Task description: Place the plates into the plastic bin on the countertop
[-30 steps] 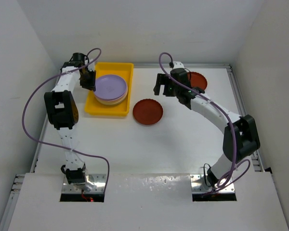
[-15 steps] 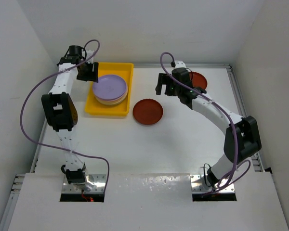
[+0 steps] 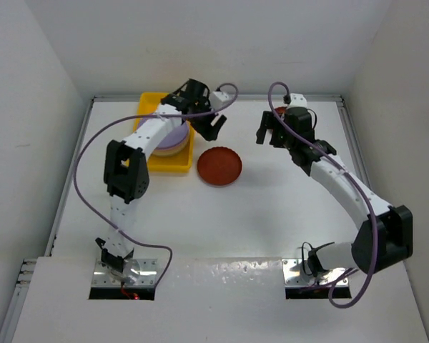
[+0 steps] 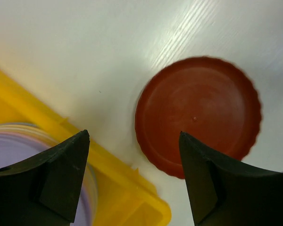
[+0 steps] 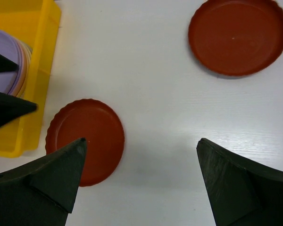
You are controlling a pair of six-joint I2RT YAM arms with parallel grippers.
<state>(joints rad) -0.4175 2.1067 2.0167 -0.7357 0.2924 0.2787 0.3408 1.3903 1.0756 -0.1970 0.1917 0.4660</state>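
Note:
The yellow plastic bin [image 3: 149,101] stands at the back left of the white countertop [image 3: 229,214]. It holds a stack of plates with a lilac plate [image 3: 173,137] on top. A dark red-brown plate [image 3: 219,166] lies on the countertop just right of the bin. A second red-brown plate [image 5: 238,35] lies farther right, mostly hidden behind the right wrist in the top view. My left gripper [image 3: 209,127] hovers open and empty above the bin's right corner [image 4: 127,188], the near red-brown plate [image 4: 198,115] just beyond it. My right gripper [image 3: 269,136] hangs open and empty between the two red-brown plates.
Thin metal rails [image 3: 354,143] edge the countertop, and white walls close in on three sides. The left arm's purple cable [image 3: 93,153] loops over the left part of the table. In the right wrist view the left gripper's dark fingers [image 5: 4,110] show beside the bin [image 5: 35,28].
My left gripper has opened and swung from the bin's left side across to its right corner. The lilac plate stays on the stack. My right gripper has shifted a little to the right.

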